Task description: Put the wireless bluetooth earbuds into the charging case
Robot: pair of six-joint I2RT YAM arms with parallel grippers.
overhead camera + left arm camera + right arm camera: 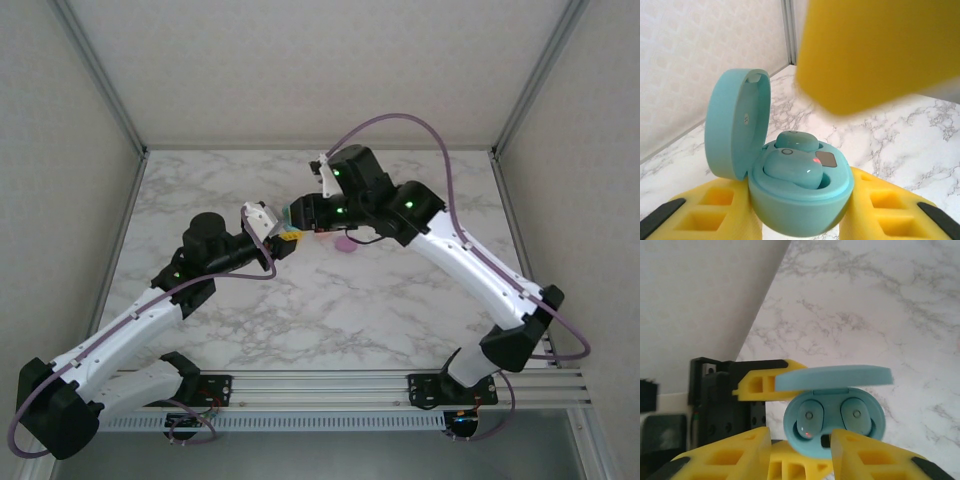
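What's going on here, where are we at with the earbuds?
The left gripper holds a teal charging case clamped between its fingers, lid open. Two teal earbuds sit in their wells, one showing a red light. The right gripper hovers close over the case with its fingers apart, holding nothing. A small purple item lies on the marble table nearby; it's too small to identify.

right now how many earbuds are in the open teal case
2, both seated in the open teal case: the earbud with the red light and the second earbud beside it. None looks hidden inside it.
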